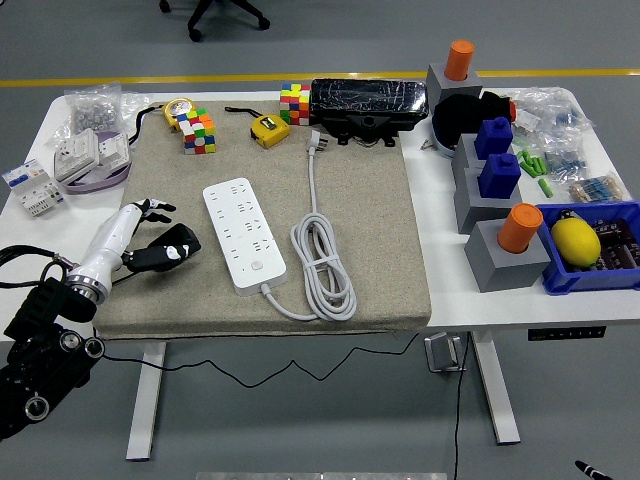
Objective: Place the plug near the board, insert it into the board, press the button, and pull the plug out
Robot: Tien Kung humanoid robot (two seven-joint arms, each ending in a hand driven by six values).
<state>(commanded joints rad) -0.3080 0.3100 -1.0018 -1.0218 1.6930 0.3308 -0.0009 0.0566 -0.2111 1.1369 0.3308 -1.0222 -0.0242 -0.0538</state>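
Note:
A white power strip (pixel 243 233) lies lengthwise on the beige mat (pixel 370 220), its round button (pixel 258 266) near the front end. Its white cable (pixel 322 265) coils to the right of the strip, then runs back to the plug (pixel 313 143), which lies flat at the mat's far edge, well away from the strip. My left hand (pixel 160 238) rests on the mat's left part, a little left of the strip, with its fingers (pixel 157 208) relaxed and nothing in them. No right arm shows.
On the mat's far part lie two colour cubes (pixel 197 131) (pixel 293 103), a yellow tape measure (pixel 268 130) and a black device (pixel 365 108). Grey blocks with orange cylinders (pixel 518 228) and blue blocks (pixel 498 174) stand right, by a blue bin (pixel 590 272). White switch boxes (pixel 80 158) sit left.

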